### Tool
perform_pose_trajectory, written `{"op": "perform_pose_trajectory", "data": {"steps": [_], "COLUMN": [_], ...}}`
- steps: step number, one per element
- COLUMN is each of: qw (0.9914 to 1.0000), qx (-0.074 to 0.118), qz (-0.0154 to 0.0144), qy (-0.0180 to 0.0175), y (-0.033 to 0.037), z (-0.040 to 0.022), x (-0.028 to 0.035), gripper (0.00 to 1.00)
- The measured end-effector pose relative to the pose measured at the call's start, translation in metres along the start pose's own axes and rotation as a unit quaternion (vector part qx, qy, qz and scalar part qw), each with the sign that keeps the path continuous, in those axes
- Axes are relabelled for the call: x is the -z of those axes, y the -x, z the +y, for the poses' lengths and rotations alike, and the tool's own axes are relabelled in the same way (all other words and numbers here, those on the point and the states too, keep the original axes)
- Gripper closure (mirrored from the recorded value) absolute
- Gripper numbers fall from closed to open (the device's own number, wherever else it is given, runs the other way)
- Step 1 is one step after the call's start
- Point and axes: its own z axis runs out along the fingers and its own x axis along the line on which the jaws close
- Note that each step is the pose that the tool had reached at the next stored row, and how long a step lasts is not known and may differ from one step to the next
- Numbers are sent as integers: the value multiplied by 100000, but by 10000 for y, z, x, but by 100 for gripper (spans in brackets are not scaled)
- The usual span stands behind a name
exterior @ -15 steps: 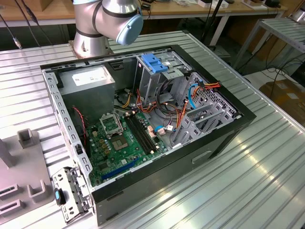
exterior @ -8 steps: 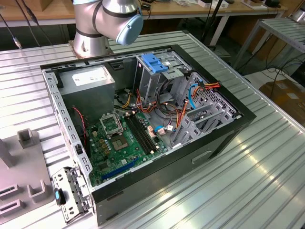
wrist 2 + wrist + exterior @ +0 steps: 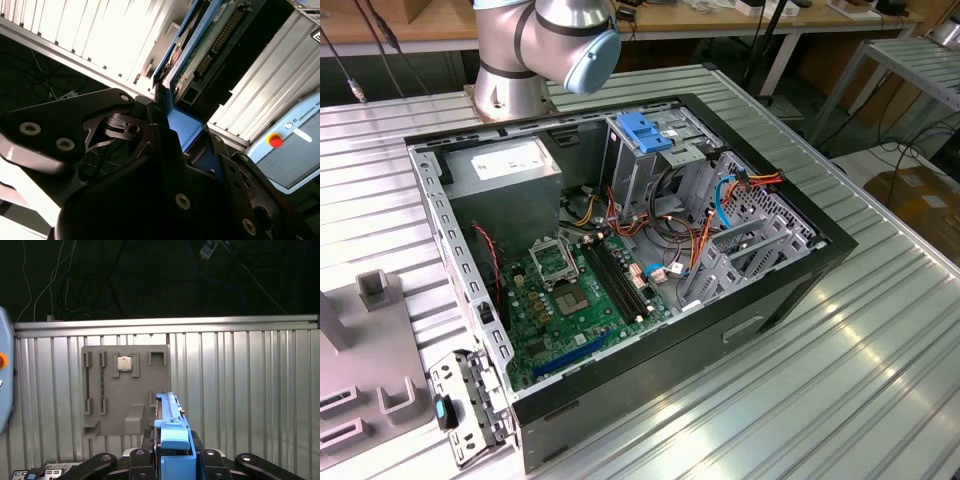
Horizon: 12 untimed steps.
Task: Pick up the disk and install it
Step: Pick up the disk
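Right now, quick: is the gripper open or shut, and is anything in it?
The gripper: closed on the disk, which stands edge-on between its fingers in the first wrist view.

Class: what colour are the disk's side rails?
Blue; the disk shows them best in the first wrist view.

In exterior view, looking obliquely down on computer case (image 3: 770, 300). In both wrist views, facing ribbed table (image 3: 240, 390) (image 3: 90, 25) — grey tray (image 3: 125, 390) (image 3: 360, 350) common to first wrist view and exterior view.
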Motion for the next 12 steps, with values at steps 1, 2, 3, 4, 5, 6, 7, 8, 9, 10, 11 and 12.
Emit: {"op": "perform_pose_trajectory", "data": {"steps": [1, 2, 3, 4, 5, 6, 7, 8, 9, 10, 11, 12], "qw": [100000, 100000, 100000, 100000, 100000, 100000, 100000, 100000, 100000, 100000, 100000, 100000], "qx": [1, -2, -1, 0, -1, 0, 0, 2, 1, 2, 0, 0], "qz": [-6, -6, -11, -13, -15, -16, -19, -19, -22, -27, -29, -27], "qy": [1, 1, -3, -1, -1, 2, -2, 2, 1, 0, -1, 2], "y": [0, 1, 1, 1, 1, 2, 2, 2, 2, 2, 2, 3], "z": [-11, -17, -21, -27, -32, -38, -42, -48, -53, -59, -63, -70], "x": [0, 0, -1, -1, -1, -1, -1, -1, -1, -2, -2, -2], "gripper": [63, 63, 63, 63, 63, 63, 63, 63, 63, 63, 63, 63]}}
